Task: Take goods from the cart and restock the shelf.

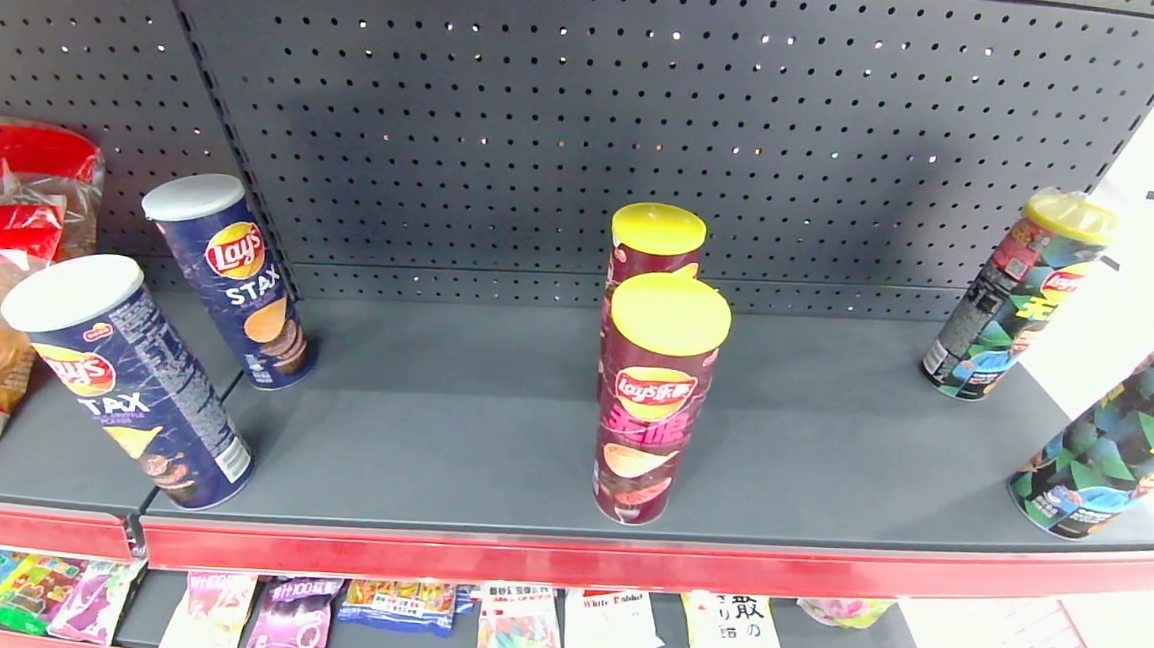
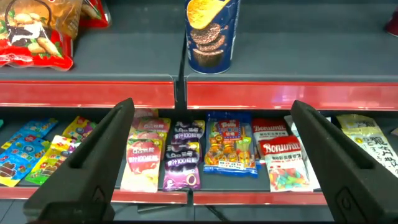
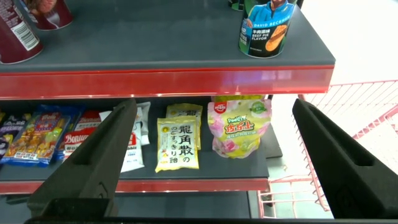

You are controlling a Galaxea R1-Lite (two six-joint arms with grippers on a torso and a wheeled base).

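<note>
Dark grey metal shelf (image 1: 450, 426) with a red lip holds red snack bags, blue crisp tubes (image 1: 133, 377), maroon tubes (image 1: 652, 409) and teal-patterned tubes (image 1: 1009, 300) with wide gaps, so restocking looks barely begun, the left end effector (image 2: 211, 104) and the right end effector (image 3: 214, 102), beside a red wire cart (image 3: 360, 118), both spread and empty.

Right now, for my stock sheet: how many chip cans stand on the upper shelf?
6. Two blue cans at the left, front and back; two maroon cans mid-shelf, one behind the other; two green cans at the right end. More may sit past the frame's edges.
</note>
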